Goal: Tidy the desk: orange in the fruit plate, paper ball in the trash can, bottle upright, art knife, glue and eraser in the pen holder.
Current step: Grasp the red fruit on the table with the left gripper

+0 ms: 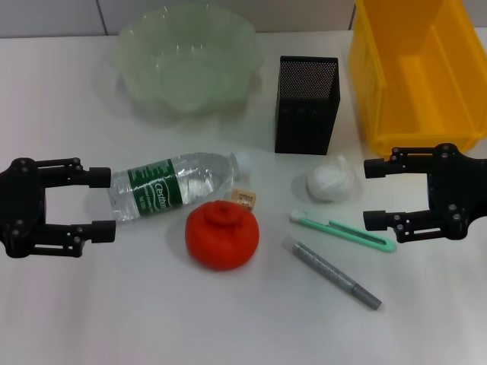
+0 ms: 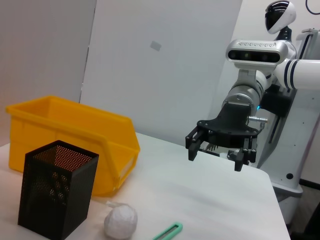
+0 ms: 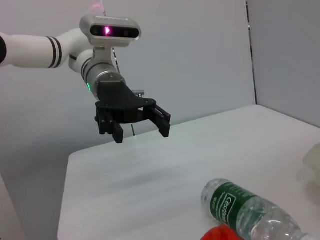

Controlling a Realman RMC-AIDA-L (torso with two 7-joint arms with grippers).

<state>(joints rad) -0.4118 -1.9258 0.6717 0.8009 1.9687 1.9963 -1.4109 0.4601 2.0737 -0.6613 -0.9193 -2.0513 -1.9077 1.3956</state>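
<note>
Head looks down; wrist views face each other across desk [image 1: 114, 304]

Bare table [image 1: 114, 312] lies open from 5 to 8 o'clock. The centre is crowded: bottle [image 1: 171, 185], orange [image 1: 222, 234], eraser [image 1: 245, 198], art knife [image 1: 342, 230] and glue pen [image 1: 332, 271] close together.

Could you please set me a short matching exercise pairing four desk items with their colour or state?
Things:
1. bottle
2. orange
3. trash can
4. pen holder

Descriptions:
A. black mesh, standing upright
B. yellow, at the desk's far right
C. lying on its side
D. red-orange, just nearer than the bottle

Pairs: 1-C, 2-D, 3-B, 4-A
</note>
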